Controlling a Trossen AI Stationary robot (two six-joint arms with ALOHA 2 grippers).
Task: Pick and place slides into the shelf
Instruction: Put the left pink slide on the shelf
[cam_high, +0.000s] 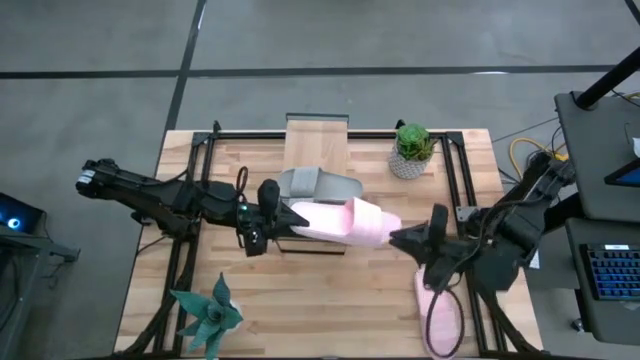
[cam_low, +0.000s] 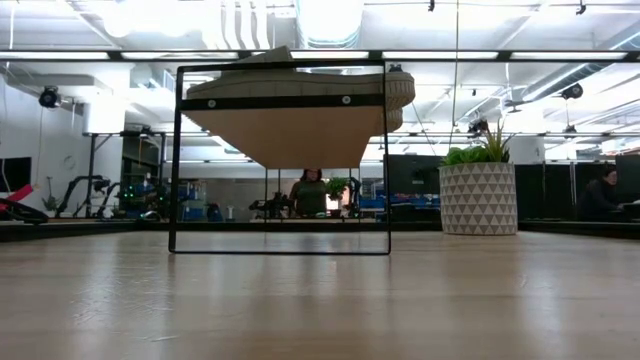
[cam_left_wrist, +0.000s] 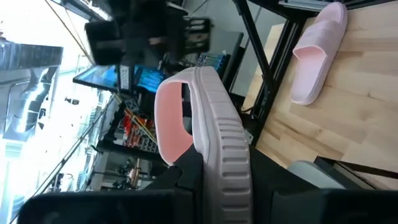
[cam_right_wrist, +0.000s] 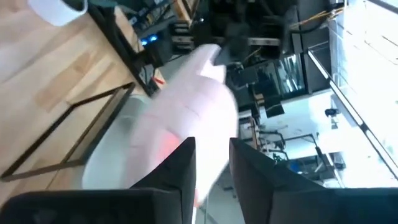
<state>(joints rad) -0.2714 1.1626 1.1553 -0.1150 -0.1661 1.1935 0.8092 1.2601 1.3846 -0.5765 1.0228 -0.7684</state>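
My left gripper is shut on a pale pink slide held in the air over the shelf's near end. The slide's strap end points toward my right gripper. That gripper is open, its fingers right at the strap end of the slide. A grey slide lies sole-down on the shelf's wood top, also seen from the side. A second pink slide lies flat on the table at the near right. My left gripper holds the pink slide by its end away from the strap, coming level from the table's left and along the slide. The fingers hide the contact. The slide is lifted clear, held about level, its ridged sole showing. Whether my right gripper touches the slide, I cannot tell.
A potted plant in a white patterned pot stands at the back right beside the shelf. A green plant-like object sits near the front left edge. Black frame bars run along both sides of the table.
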